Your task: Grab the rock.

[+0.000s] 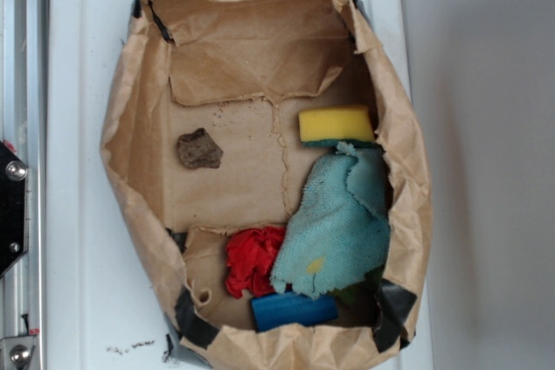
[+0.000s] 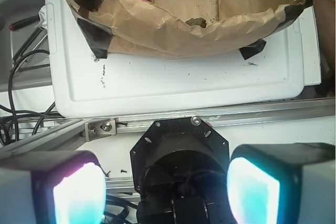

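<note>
rock lies alone on bag floor, sponge well apart; fingers spread wide outside.

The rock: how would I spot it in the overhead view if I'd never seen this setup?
Find the brown paper bag lying open on the white tray. The rock sits alone on its bare left side, a small dark angular lump, apart from the yellow sponge and teal cloth.

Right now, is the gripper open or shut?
Open: the gripper has its pads spread wide with nothing between them.
</note>
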Controlling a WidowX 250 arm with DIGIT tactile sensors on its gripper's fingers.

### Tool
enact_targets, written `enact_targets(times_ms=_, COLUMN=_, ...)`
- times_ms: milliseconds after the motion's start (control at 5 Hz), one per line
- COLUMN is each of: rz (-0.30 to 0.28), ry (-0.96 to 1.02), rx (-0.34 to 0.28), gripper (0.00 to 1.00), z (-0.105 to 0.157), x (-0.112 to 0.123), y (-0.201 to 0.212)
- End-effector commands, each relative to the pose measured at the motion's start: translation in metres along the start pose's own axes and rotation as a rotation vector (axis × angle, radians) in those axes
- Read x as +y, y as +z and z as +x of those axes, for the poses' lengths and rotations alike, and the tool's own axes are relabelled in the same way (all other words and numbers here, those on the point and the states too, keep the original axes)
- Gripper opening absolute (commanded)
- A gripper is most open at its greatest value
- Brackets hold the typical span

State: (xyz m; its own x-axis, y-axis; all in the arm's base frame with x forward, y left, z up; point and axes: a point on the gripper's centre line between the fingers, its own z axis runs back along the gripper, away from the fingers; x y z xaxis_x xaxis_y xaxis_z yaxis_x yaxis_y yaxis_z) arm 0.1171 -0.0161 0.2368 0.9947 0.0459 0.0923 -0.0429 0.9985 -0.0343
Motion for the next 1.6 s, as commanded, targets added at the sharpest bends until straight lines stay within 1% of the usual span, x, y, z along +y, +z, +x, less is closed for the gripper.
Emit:
enact_targets(times_ms=0, rz=0.000, ry=0.000, rx=0.000, gripper=1.00, z=0.000, x=0.000, y=0.000)
enact_targets(times_ms=200, rz=-0.035, ry=0.030, rx=0.000, gripper=1.00, z=0.044, x=0.002, y=-0.007)
enact_targets(times_ms=400, rz=-0.007, ry=0.063, rx=-0.001, gripper=1.00, z=0.087, x=0.020, y=-0.027)
enact_targets(times_ms=600, rz=0.004, ry=0.055, rx=0.024, gripper=1.00, z=0.113, x=0.043, y=-0.050)
enact_targets(times_ms=800, rz=0.030, ry=0.059, rx=0.055, gripper=1.00, z=0.132, x=0.065, y=-0.076)
enact_targets(times_ms=1000, rz=0.040, ry=0.037, rx=0.058, gripper=1.00, z=0.141, x=0.071, y=-0.096)
enact_targets(times_ms=1400, rz=0.025, ry=-0.034, rx=0.045, gripper=1.00, z=0.142, x=0.059, y=-0.126)
